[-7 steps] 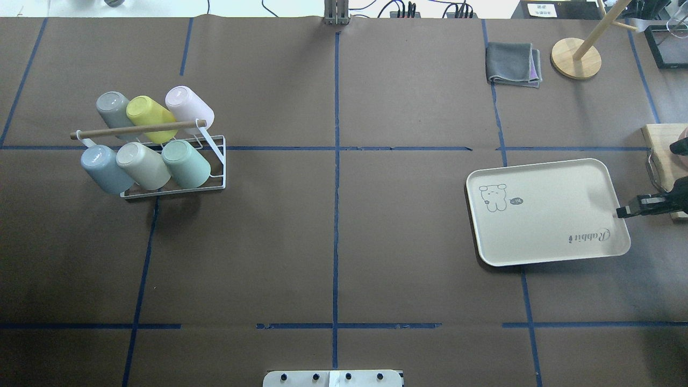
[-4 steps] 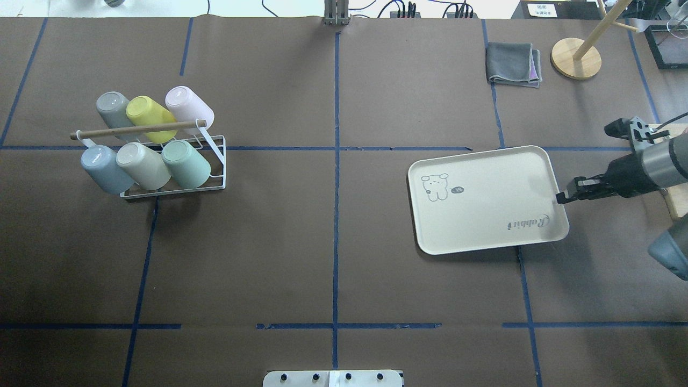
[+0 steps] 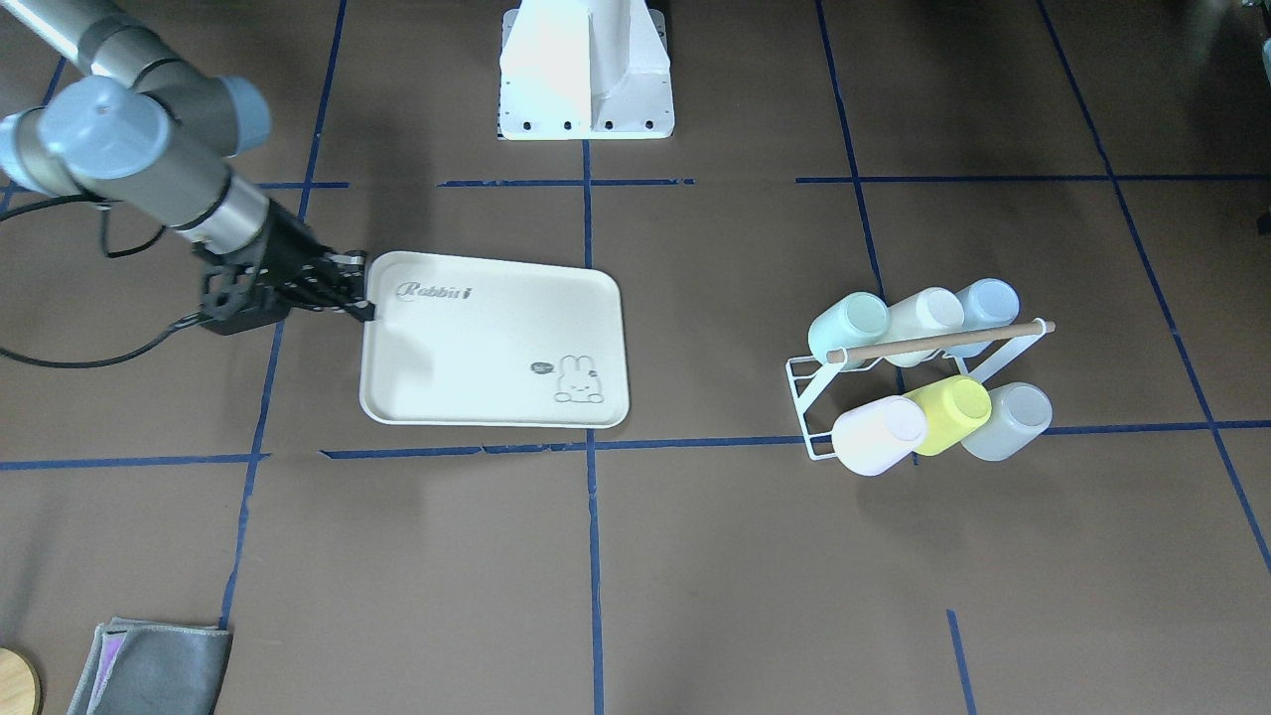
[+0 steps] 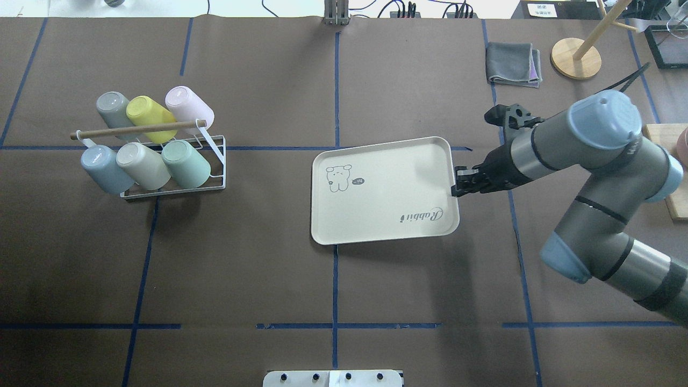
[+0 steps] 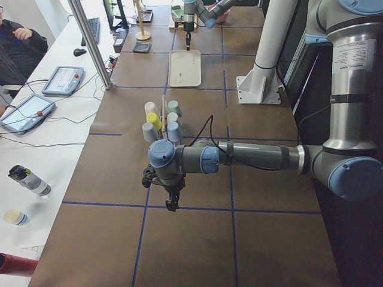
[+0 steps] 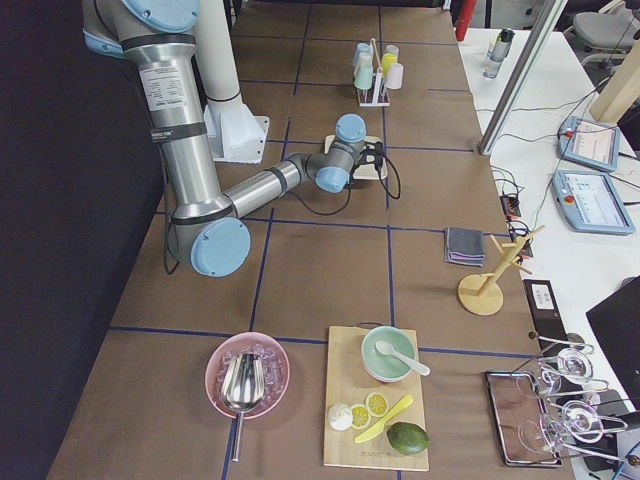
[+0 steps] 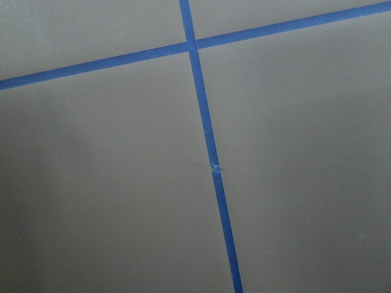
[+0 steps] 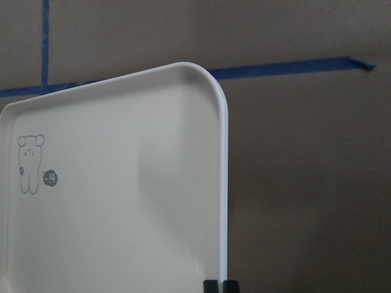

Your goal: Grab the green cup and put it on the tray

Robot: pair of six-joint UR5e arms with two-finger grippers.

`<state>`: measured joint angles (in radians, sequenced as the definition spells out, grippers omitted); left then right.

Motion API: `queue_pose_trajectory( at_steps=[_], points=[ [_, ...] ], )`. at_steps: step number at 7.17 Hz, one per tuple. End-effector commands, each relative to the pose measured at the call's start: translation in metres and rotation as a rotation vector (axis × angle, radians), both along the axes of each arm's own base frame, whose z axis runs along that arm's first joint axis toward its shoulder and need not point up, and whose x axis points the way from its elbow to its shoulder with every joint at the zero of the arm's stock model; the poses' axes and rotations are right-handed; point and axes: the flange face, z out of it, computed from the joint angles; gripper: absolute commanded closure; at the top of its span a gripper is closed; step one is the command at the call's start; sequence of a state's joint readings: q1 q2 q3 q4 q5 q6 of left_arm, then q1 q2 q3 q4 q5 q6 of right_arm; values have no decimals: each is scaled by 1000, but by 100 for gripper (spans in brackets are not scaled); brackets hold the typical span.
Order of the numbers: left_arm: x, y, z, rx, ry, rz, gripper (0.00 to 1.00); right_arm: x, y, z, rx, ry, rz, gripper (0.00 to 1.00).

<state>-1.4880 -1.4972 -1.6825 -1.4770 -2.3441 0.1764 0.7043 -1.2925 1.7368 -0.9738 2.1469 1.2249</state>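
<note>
The right arm point(image 4: 543, 153) is bent at the elbow, and its forearm stretches low and almost level toward the middle. The right gripper point(image 4: 456, 189) has its two fingers point(image 8: 212, 286) pressed close together on the rim of the tray point(image 4: 387, 183). The left arm point(image 5: 257, 156) reaches out level and its wrist turns down, so the left gripper point(image 5: 172, 205) points straight down. Whether its fingers are apart or together, I cannot tell.

Open table point(image 4: 269, 258) lies between tray point(image 4: 376, 209) and rack point(image 4: 222, 166); a wooden rod point(image 4: 134, 129) spans above the racked cups point(image 4: 142, 165).
</note>
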Motion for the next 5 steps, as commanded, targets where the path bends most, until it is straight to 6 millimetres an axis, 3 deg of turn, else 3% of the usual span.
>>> queue_pose_trajectory(
  at_steps=[1, 4, 5],
  points=[
    [0, 0, 1, -3, 0, 0, 0, -53, 36, -19, 3, 21, -4, 100],
    [0, 0, 2, -4, 0, 0, 0, -69, 51, -15, 22, 43, 6, 100],
    [0, 0, 2, -4, 0, 0, 0, -70, 51, -14, 21, 43, 3, 55]
  ],
)
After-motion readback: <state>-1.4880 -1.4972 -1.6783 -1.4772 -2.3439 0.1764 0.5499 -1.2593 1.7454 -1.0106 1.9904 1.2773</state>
